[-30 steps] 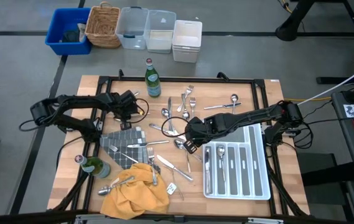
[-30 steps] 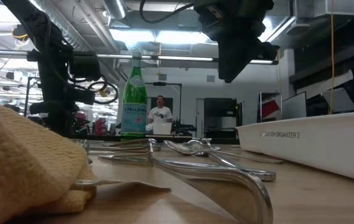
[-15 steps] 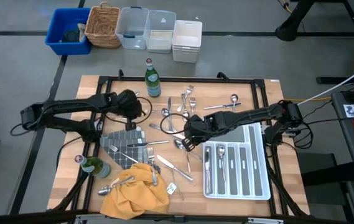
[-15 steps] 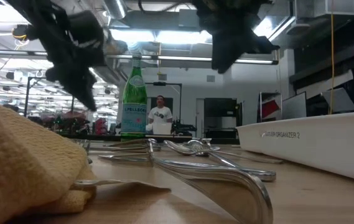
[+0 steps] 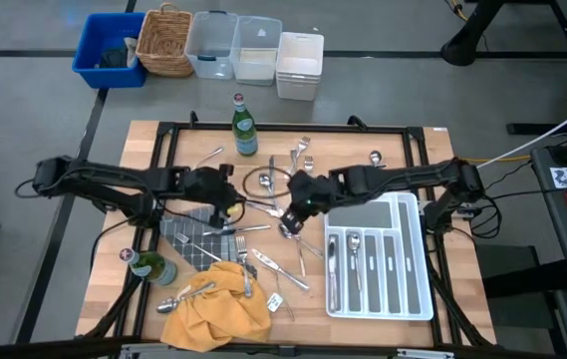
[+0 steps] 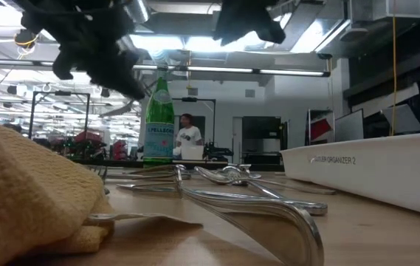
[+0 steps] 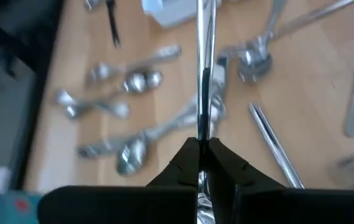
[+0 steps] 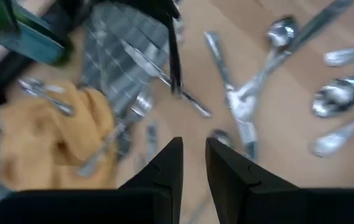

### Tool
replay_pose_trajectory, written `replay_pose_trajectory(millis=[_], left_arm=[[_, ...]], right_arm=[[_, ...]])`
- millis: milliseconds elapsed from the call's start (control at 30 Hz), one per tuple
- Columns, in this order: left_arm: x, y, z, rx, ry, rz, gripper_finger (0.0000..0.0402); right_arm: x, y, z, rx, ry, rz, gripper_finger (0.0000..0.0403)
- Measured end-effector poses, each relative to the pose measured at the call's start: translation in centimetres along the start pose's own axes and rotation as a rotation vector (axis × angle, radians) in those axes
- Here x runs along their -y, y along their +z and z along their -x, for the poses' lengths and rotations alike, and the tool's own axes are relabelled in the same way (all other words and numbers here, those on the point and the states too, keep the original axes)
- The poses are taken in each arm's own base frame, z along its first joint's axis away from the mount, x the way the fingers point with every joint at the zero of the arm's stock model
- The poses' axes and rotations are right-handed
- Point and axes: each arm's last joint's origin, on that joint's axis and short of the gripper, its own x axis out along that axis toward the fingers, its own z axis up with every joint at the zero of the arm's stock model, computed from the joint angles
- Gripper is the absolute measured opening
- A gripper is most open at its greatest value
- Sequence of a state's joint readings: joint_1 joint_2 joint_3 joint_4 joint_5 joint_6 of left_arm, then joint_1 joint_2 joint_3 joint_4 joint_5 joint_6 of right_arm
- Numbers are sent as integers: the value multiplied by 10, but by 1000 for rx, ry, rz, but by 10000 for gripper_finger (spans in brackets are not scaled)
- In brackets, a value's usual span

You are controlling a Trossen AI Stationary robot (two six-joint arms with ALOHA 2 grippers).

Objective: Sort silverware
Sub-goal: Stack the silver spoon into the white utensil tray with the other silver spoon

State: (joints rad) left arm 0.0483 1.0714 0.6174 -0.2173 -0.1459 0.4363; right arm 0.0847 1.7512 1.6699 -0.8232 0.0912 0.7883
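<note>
L end effector [image 7: 200, 148] is clamped on one slim piece of silverware [image 7: 201, 68], gripped at one end so it juts straight ahead, prob. for carrying to the tray [image 5: 411, 299]. Below and beyond it, spoons and forks lie loose on the worktop [image 5: 432, 150]. R end effector [image 8: 193, 152]: fingers slightly apart, holding nothing, hovering over scattered pieces w/ yellow cloth [image 8: 46, 134] further off. Past the worktop, a green bottle [image 6: 159, 122], then a workshop room w/ a person standing.
</note>
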Motion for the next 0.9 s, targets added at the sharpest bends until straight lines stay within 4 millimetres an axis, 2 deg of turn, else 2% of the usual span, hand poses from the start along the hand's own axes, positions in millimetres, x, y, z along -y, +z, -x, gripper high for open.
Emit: replay_pose_trajectory(millis=[133, 433, 667, 900], left_arm=[[8, 11, 3, 49, 66, -129, 6], [19, 24, 7, 109, 143, -324, 6], [16, 36, 10, 204, 223, -391, 3], [16, 37, 6, 197, 238, -465, 8]], right_arm=[[7, 16, -1, -24, 116, -88, 72], [27, 51, -1, -39, 342, -149, 72], [34, 58, -14, -92, 393, -190, 72], [29, 58, -33, -164, 489, -193, 72]])
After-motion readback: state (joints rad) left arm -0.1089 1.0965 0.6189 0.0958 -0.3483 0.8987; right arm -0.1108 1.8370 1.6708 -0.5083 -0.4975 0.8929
